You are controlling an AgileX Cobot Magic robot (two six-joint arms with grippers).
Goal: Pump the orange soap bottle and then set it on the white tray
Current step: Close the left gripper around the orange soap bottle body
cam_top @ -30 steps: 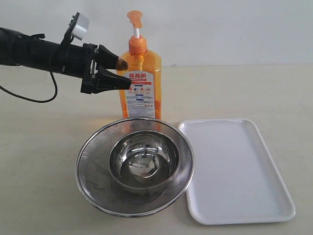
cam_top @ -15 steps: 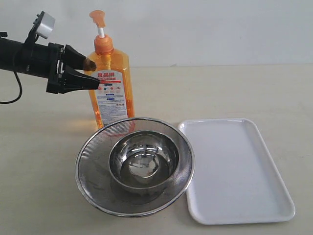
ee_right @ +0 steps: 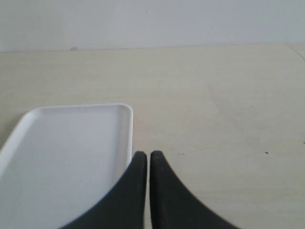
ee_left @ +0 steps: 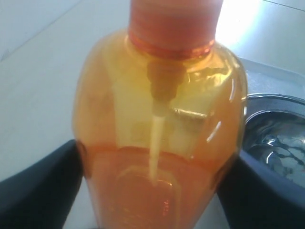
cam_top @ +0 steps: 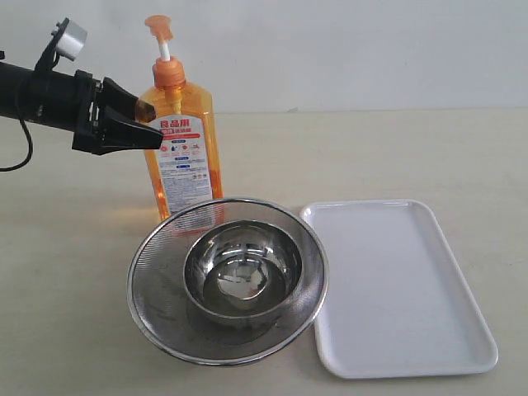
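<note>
Hiding: strainer bowl [cam_top: 148,289] rim covers orange soap bottle [cam_top: 180,140] base; can't tell if on worktop.
Left end effector [cam_top: 148,122]: wide, clamped on bottle shoulder; bottle tilted, behind bowl.
Right end effector [ee_right: 143,160]: fingers together, empty, by white tray [cam_top: 396,280] corner.

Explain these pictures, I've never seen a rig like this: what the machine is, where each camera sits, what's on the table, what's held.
This is a robot with two arms, each ending in a two-fingered gripper. One picture comes from a camera off the arms; the other two from cameras on the wrists. On the table stand a steel strainer with a steel bowl inside, and beside it a white tray. The left gripper clamps the orange soap bottle near its shoulder, behind the strainer; its wrist view shows fingers on both sides. The bottle leans slightly; its base is hidden. The right gripper is shut, empty, near the tray's corner.
</note>
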